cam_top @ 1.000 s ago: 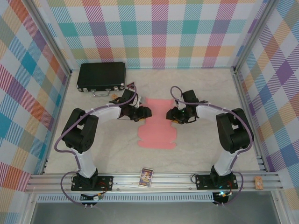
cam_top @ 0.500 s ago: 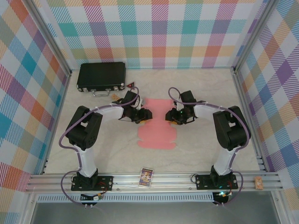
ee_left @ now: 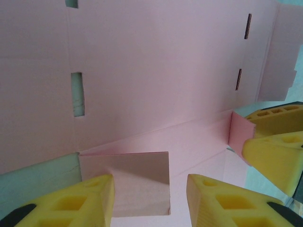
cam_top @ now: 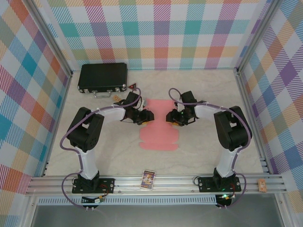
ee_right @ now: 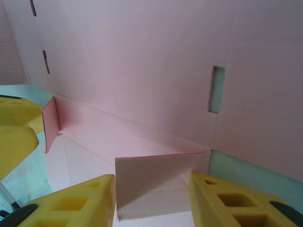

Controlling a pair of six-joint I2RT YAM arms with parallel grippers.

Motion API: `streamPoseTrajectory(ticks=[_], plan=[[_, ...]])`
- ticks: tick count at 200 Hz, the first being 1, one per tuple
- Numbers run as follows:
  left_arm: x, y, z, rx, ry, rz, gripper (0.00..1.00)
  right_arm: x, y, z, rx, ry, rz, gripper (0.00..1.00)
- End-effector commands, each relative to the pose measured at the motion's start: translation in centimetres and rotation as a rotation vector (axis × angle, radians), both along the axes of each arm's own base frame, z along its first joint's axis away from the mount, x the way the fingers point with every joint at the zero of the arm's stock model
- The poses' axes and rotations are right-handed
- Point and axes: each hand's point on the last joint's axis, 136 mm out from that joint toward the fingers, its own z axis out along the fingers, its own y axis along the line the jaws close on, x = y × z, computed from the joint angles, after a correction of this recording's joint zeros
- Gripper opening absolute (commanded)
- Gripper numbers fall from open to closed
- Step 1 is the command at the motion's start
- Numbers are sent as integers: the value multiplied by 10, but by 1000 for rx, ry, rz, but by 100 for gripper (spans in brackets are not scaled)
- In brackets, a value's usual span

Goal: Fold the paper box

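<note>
Left wrist: paper box [ee_left: 151, 94] between fingers [ee_left: 87, 203]

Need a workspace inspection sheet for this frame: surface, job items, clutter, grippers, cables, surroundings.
Surface: beige table, nothing spilled seen.
Job's things: paper box, a flat pink sheet between the arms, side flaps lifted.
Clutter: black case far left; card and small tag on the near rail; bits beside the case too small to identify.
Grippers: left gripper and right gripper both open, each with a lifted flap between its fingers; no firm grip visible.
Cables: purple cables looped along both arms.
Surroundings: plaid walls, aluminium frame.
</note>
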Motion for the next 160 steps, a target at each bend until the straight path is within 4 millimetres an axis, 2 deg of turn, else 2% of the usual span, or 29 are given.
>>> streamPoseTrajectory(ticks=[1, 32, 77, 109, 113, 160], plan=[[0, -6, 1, 7, 1, -17, 44, -3, 7, 1, -1, 9, 31, 48], [1, -4, 1, 16, -5, -18, 44, -3, 10, 7, -6, -12, 44, 50], [2, -3, 4, 27, -11, -23, 46, -3, 8, 5, -29, -9, 39, 51], [10, -5, 25, 30, -66, -36, 47, 0, 1, 20, -47, -58, 13, 51], [6, -2, 26, 46, -49, -39, 48, 1, 0, 23, -53, -66, 10, 51], [17, 14, 62, 154, -155, -46, 53, 14, -22, 45, -113, -137, -42, 53]])
